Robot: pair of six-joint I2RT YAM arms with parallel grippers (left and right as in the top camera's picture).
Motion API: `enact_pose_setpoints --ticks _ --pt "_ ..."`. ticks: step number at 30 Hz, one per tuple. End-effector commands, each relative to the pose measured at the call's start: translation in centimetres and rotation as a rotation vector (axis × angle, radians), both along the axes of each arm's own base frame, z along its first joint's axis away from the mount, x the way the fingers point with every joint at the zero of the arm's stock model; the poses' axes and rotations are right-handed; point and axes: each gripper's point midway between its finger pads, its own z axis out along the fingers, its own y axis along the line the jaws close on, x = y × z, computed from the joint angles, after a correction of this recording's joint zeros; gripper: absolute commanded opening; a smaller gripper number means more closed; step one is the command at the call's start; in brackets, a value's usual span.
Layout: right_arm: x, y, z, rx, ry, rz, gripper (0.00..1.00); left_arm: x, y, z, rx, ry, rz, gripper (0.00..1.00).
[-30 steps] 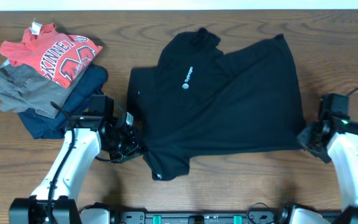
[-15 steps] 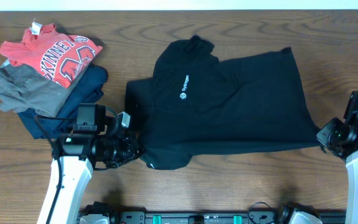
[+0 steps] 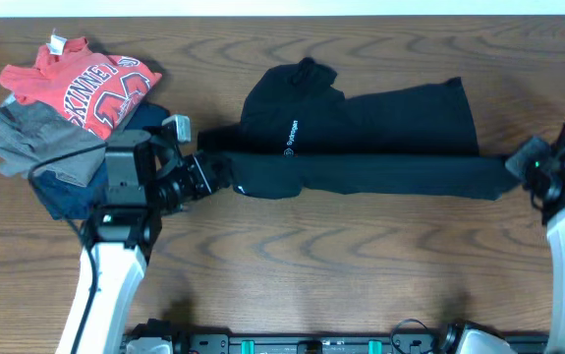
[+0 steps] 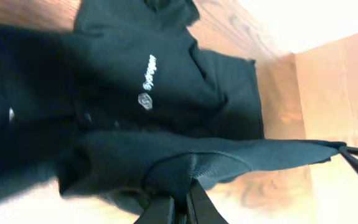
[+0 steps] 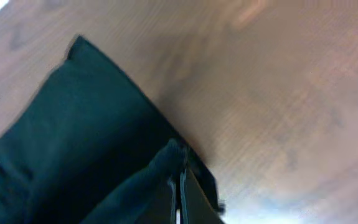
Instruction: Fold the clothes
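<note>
The clothes are a black long-sleeved garment [image 3: 361, 138] with a small white logo [image 3: 291, 138], lying across the middle of the table. Its near edge is lifted and stretched into a taut band between my two grippers. My left gripper [image 3: 215, 173] is shut on the garment's left end; the left wrist view shows black fabric [image 4: 166, 124] bunched in the jaws [image 4: 180, 202]. My right gripper [image 3: 521, 175] is shut on the garment's right corner; the right wrist view shows fabric [image 5: 73, 143] pinched between the fingers [image 5: 179, 180].
A pile of other garments lies at the far left: a red shirt with white lettering [image 3: 81, 84], a grey one [image 3: 31, 138] and a navy one [image 3: 66, 192] right behind my left arm. Bare wood table [image 3: 361, 265] lies in front of the black garment.
Both grippers have lifted the garment's near edge and carried it toward the far side, drawing the fabric from a broad spread into a narrower stretched band. The left gripper moved up beside the pile.
</note>
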Motion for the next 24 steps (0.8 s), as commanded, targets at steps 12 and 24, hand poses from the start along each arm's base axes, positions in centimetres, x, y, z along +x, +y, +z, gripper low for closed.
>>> enact_pose_setpoints --ticks 12,24 --pt "7.3 3.3 -10.1 0.08 0.083 0.172 0.01 7.6 -1.2 -8.4 -0.031 0.059 0.04 0.25" --pt "6.9 1.0 -5.9 0.02 -0.001 0.147 0.51 7.9 1.5 -5.1 -0.11 0.0 0.07 0.73"
